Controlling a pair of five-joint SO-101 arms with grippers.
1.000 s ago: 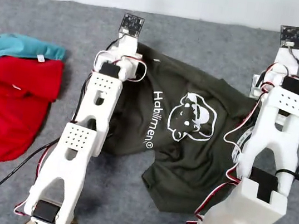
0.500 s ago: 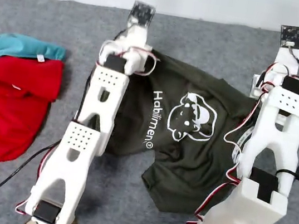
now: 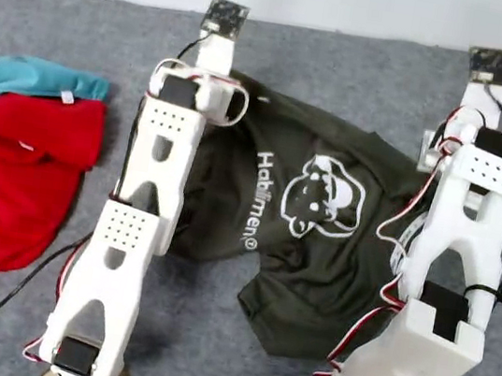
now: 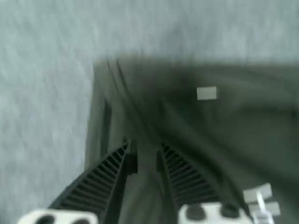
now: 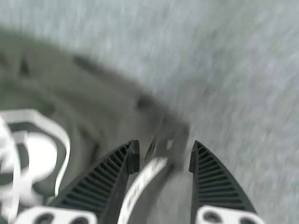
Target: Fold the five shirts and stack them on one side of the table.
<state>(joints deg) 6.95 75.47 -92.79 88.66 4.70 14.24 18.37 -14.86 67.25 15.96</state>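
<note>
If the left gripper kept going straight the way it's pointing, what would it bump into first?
The dark green shirt. The left gripper points right into its bunched fabric near the edge, with the grey table beyond. Exact depth is hard to judge.

Right gripper (image 5: 164,145): jaws apart, both black ribbed fingers (image 5: 116,173) in frame. Dark olive shirt (image 5: 70,93) lies on grey felt table surface (image 5: 219,51). A corner of the shirt's edge sits in the gap between the fingertips; contact with either finger cannot be judged, view blurred. A pale strip (image 5: 142,179) runs between the fingers. White printed graphic (image 5: 32,154) shows on the shirt beside one finger.
</note>
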